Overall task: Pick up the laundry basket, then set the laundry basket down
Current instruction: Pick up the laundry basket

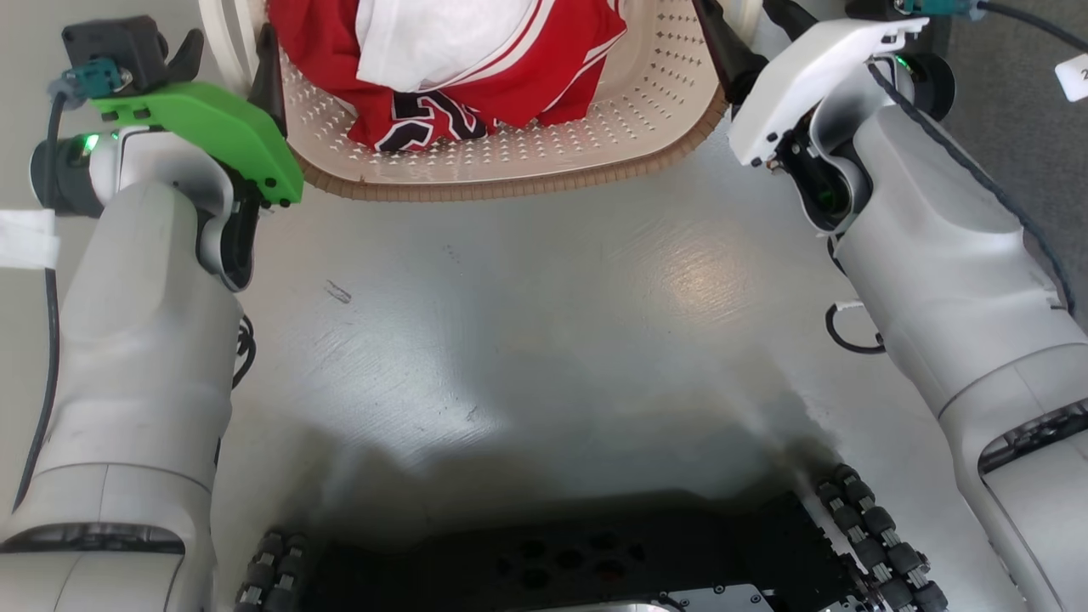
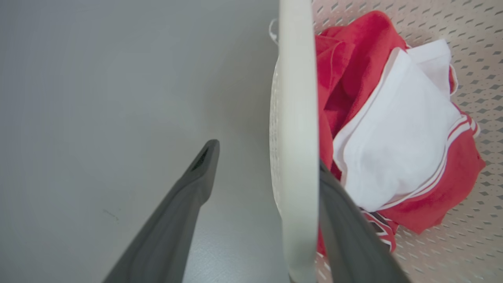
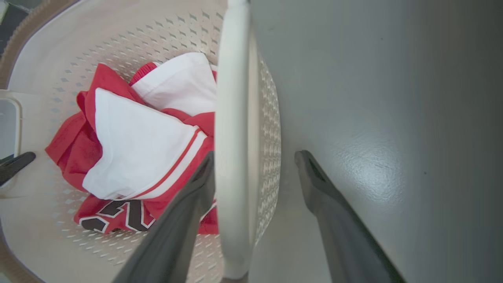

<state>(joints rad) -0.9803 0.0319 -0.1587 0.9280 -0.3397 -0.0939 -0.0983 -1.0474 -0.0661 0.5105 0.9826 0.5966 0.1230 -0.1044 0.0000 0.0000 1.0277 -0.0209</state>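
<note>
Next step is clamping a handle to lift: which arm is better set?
Right, narrowly. Both jaws stand open astride handles of the laundry basket, but the right gripper has its outer finger closer to its handle than the left gripper does.

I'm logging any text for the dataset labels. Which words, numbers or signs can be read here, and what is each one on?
No text reads in full.
Red jersey in the laundry basket: black characters edged in white, folded over, not readable.
White tag at the head view's right edge: a dark mark, cut off by the edge, not readable.
</note>
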